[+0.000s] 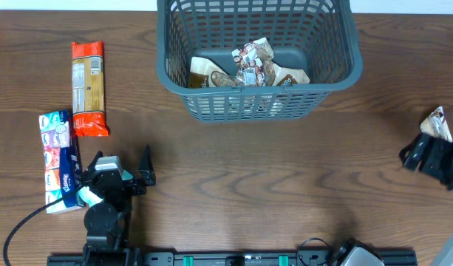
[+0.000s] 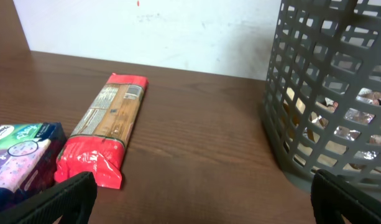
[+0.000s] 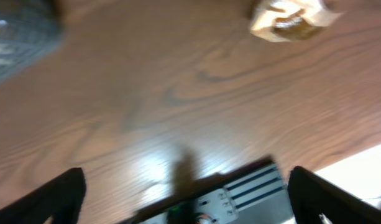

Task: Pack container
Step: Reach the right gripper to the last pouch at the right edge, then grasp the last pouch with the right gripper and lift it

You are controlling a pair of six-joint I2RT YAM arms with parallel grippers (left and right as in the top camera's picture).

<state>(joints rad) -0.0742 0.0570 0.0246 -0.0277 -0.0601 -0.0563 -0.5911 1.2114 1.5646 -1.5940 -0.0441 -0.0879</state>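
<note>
The dark grey lattice basket (image 1: 256,96) stands at the back centre and holds several snack packs (image 1: 252,66). It also shows at the right of the left wrist view (image 2: 333,93). A red-ended noodle pack (image 1: 89,87) and a tissue pack (image 1: 58,159) lie at the left. My left gripper (image 1: 121,168) is open and empty next to the tissue pack. In its wrist view the jaws (image 2: 202,205) are apart over bare wood, with the red pack (image 2: 106,127) ahead to the left. My right gripper (image 1: 424,153) is open and empty at the far right. A small snack pack (image 1: 438,123) lies beside it and shows in the right wrist view (image 3: 289,18).
The tissue pack (image 2: 19,162) sits at the left edge of the left wrist view. A black rail (image 1: 233,258) runs along the table's front edge and shows blurred in the right wrist view (image 3: 240,193). A white wall stands behind the table.
</note>
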